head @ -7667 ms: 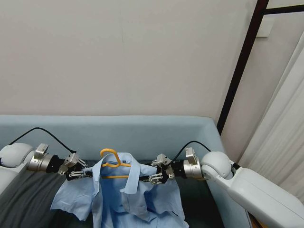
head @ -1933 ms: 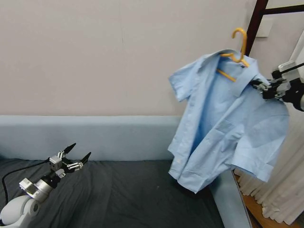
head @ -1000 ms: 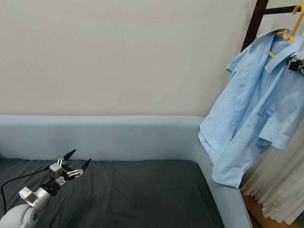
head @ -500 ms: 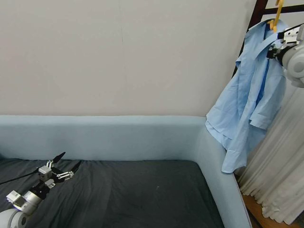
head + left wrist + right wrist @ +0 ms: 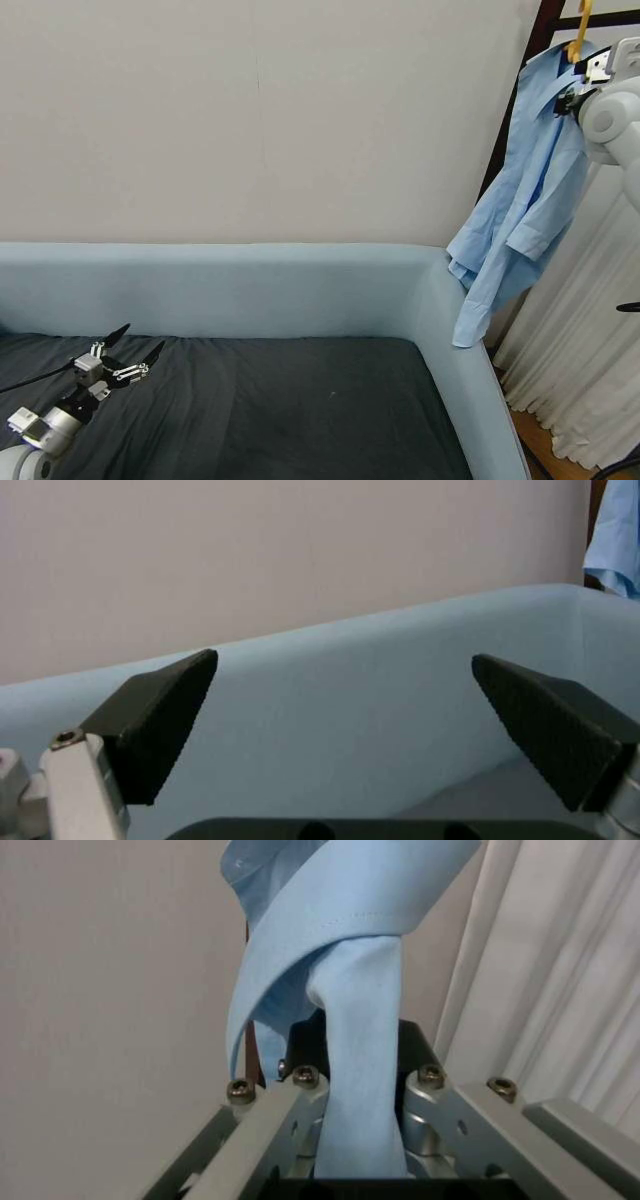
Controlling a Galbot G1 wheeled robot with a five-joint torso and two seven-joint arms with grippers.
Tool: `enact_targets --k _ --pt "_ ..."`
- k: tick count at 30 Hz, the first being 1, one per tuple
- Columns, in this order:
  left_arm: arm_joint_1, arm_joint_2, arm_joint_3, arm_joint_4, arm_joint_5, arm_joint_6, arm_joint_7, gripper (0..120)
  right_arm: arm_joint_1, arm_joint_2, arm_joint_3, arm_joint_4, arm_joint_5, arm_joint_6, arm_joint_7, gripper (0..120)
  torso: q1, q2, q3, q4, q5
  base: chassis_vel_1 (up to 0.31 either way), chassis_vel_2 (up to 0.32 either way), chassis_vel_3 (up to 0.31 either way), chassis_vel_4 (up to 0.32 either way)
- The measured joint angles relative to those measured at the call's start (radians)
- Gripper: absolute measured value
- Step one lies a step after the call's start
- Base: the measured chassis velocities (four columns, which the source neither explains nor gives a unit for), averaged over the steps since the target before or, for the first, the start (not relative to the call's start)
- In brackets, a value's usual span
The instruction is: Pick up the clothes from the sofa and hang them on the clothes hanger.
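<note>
A light blue shirt [image 5: 520, 190] hangs on a yellow hanger [image 5: 580, 30] high at the right, beside the dark rack pole [image 5: 505, 130]. My right gripper [image 5: 575, 95] is shut on the shirt's shoulder by the collar. In the right wrist view the blue fabric [image 5: 350, 990] runs down between the closed fingers [image 5: 300, 1102]. My left gripper [image 5: 110, 355] stands open low at the left, well above the dark seat cushion [image 5: 280, 410]. Its fingers [image 5: 160, 712] are spread wide with nothing between them, facing the sofa back [image 5: 350, 667].
The pale blue sofa back [image 5: 250, 285] and armrest [image 5: 465, 400] frame the dark seat. A white curtain [image 5: 590, 330] hangs at the right behind the shirt. Wooden floor [image 5: 530, 445] shows beside the sofa. A plain wall stands behind.
The shirt was lifted off the sofa by both grippers, the left one let go, and the right arm carried it up right to the rack. The left gripper has moved left.
</note>
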Motion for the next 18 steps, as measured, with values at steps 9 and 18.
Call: enact_targets --k 9,18 --pt "-0.013 -0.007 0.014 0.003 0.005 0.001 -0.001 100 0.025 0.025 -0.003 -0.074 0.037 0.003 0.000 7 0.000 0.000 0.000 0.0000 0.0000 0.000 0.000 0.000 0.000" --pt "-0.007 -0.005 0.010 0.009 0.004 0.000 -0.001 100 0.034 0.042 0.006 -0.121 0.006 0.035 -0.032 7 0.000 0.000 0.000 0.0000 0.0001 0.000 0.000 0.000 0.000"
